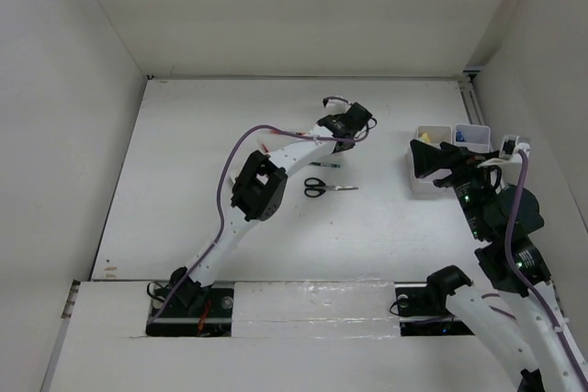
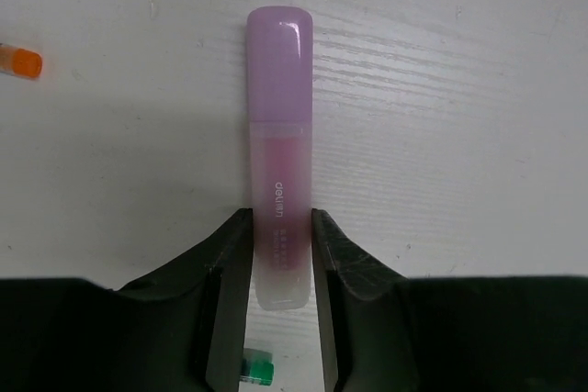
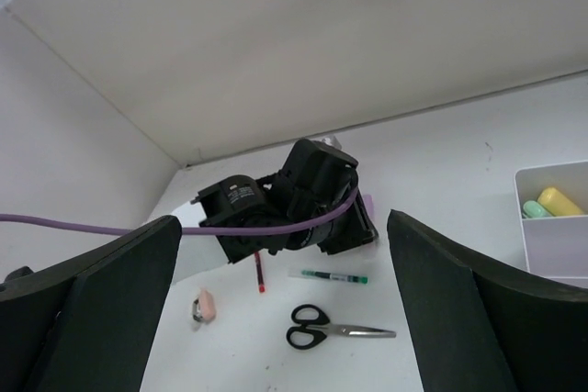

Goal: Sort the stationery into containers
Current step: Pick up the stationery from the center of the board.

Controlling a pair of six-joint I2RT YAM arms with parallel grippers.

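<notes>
While snug in the left tool (image 2: 280,227), pink marker (image 2: 280,135) lengthwise along its jaws, cap outward.

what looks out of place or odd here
Nothing looks spilled or damaged. The scissors, green-tipped pen, red pen and pink eraser lie loose on the table, outside the bins, simply unsorted. The left gripper is closed on the pink marker.

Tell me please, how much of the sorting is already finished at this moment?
Done: a yellow marker and a green marker lie in the containers. In hand: the left gripper is closed on the pink marker, on the table. Left: scissors, green-tipped pen, red pen, eraser. The right gripper is open, empty.
</notes>
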